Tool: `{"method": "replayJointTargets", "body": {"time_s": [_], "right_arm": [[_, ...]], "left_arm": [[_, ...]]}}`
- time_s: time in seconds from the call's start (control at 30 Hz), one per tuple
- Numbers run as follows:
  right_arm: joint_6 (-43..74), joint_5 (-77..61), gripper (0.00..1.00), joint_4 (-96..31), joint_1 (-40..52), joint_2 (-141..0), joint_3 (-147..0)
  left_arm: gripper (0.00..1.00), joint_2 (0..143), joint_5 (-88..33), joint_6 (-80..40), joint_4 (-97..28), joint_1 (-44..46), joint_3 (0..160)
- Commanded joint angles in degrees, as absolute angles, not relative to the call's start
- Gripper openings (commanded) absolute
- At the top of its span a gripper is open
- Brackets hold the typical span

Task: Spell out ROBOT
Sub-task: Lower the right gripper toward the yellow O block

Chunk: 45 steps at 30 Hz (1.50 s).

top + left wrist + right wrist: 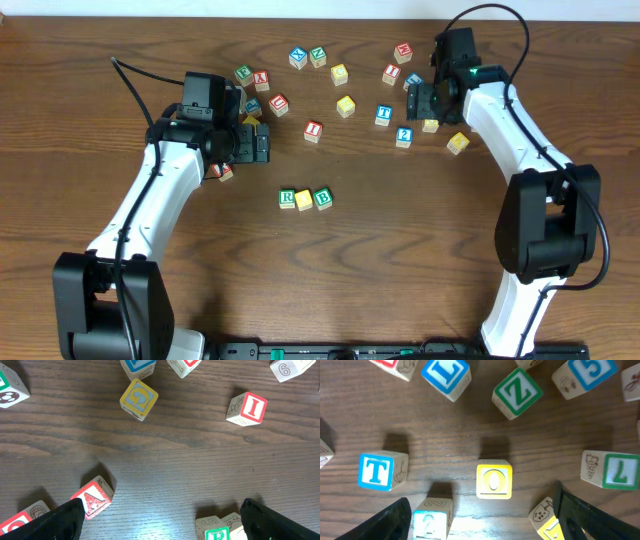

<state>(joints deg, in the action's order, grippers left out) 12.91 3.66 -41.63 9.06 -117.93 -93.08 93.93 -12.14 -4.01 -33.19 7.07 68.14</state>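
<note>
A short row of cubes lies mid-table: green R (287, 198), a yellow-topped cube (304, 199), green B (322, 197). The R (216, 533) also peeks in at the bottom of the left wrist view, just inside the right finger. My left gripper (256, 146) (160, 527) is open over bare wood above that row. The blue T (384, 115) (376, 471) and a yellow O cube (346, 105) (493, 480) lie in front of my right gripper (424, 100) (482, 525). It is open, with nothing between its fingers (387, 520).
Loose cubes lie scattered across the far half. A red A (92, 498) sits by my left finger, with a yellow G (138, 398) and red I (247, 407) beyond. A blue 2 (431, 521), green Z (517, 393) and a yellow cube (547, 521) crowd my right gripper.
</note>
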Motion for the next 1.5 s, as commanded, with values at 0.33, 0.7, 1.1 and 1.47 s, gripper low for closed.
{"method": "replayJointTargets", "body": {"time_s": [0.33, 0.7, 1.1, 1.47], "right_arm": [[13.28, 2.63, 0.68, -35.92, 8.75, -118.26, -84.4], [13.26, 2.63, 0.75, -33.65, 8.69, -118.26, -84.38], [13.32, 2.15, 0.82, -29.19, 6.59, -118.26, -84.42], [13.45, 0.86, 0.81, -28.91, 4.71, -118.26, -84.42]], "left_arm": [[0.98, 93.97, -12.84, -3.01, -33.36, 7.07, 67.77], [0.98, 93.97, -12.86, -3.01, -33.36, 7.07, 67.77], [0.98, 93.97, -12.86, -3.03, -33.36, 7.07, 67.77], [0.98, 93.97, -12.84, -3.01, -33.36, 7.07, 67.77]]}}
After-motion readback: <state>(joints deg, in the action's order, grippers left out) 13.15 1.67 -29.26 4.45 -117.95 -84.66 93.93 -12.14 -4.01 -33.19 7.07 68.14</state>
